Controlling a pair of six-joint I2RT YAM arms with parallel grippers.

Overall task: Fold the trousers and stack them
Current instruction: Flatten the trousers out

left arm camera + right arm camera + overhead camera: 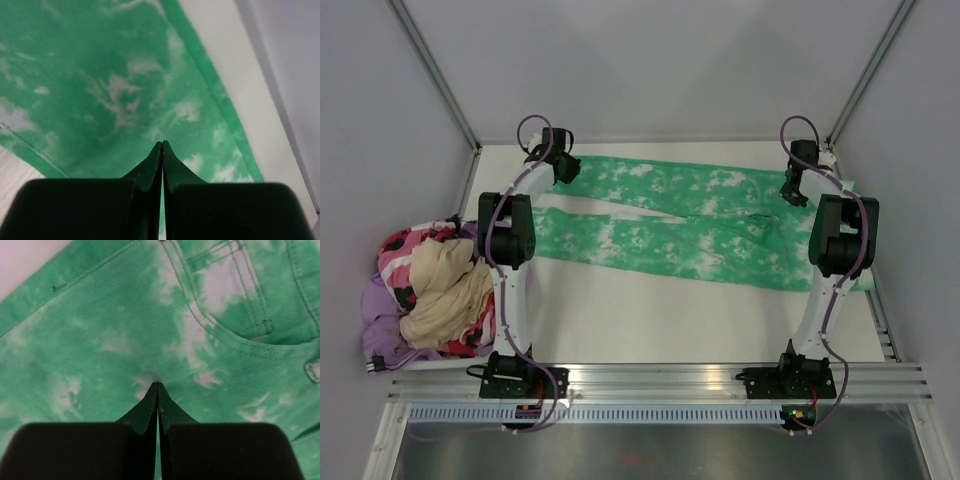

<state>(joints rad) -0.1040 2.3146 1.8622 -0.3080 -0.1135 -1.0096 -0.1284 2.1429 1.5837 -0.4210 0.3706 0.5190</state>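
Green trousers (pixel 700 225) lie unfolded along the table (pixel 650 320)'s far edge, all folding left to do, my left gripper (pixel 162 144) and right gripper (pixel 156 385) both closed, tips on cloth.

No readable txt or labels.

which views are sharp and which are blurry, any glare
top external: even, soft light, sharp all over, no glare on the trousers; left wrist: fabric soft and out of focus, left end effector a dark silhouette; right wrist: stitching crisp, right end effector dark and underexposed
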